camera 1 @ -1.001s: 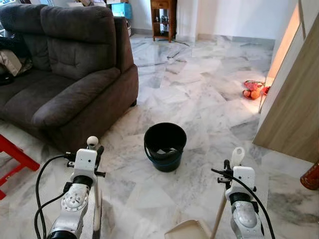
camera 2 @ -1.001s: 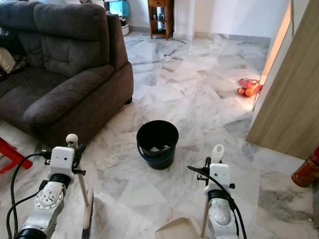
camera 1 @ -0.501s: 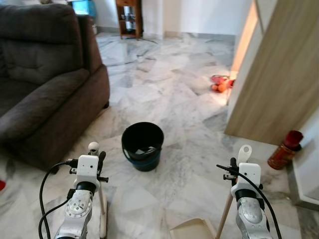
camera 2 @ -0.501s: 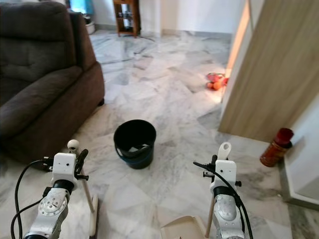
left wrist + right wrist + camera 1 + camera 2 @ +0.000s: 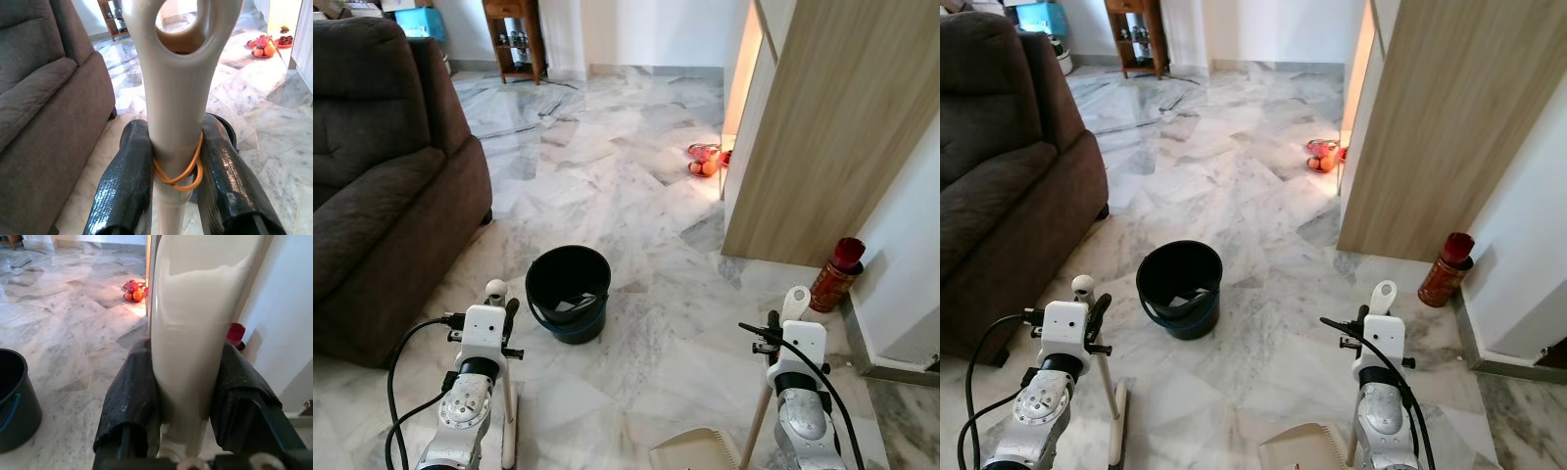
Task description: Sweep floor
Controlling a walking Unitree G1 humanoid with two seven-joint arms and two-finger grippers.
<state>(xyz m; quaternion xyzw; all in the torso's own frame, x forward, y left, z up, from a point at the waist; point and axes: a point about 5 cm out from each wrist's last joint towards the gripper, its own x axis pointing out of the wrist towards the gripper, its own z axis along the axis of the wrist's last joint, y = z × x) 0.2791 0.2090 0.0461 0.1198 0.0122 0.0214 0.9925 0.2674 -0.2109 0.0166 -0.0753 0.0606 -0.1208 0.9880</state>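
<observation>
Orange rubber band (image 5: pixel 178 174) around broom handle (image 5: pixel 176 98)

Lots cropped or too tiny to read here

Sofa (image 5: pixel 382 186) chopped off at the left edge, dustpan (image 5: pixel 695 453) and broom (image 5: pixel 508 431) head cut by the bottom edge. Can't really make out what's inside the black bucket (image 5: pixel 568 292), or the small reddish stuff (image 5: pixel 703 162) on the floor by the wooden panel (image 5: pixel 822 137).

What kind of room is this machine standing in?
Most likely a home living room: a dark upholstered sofa stands on a polished marble floor, with a small wooden cabinet against the far wall. A black bucket sits on the floor ahead.
</observation>
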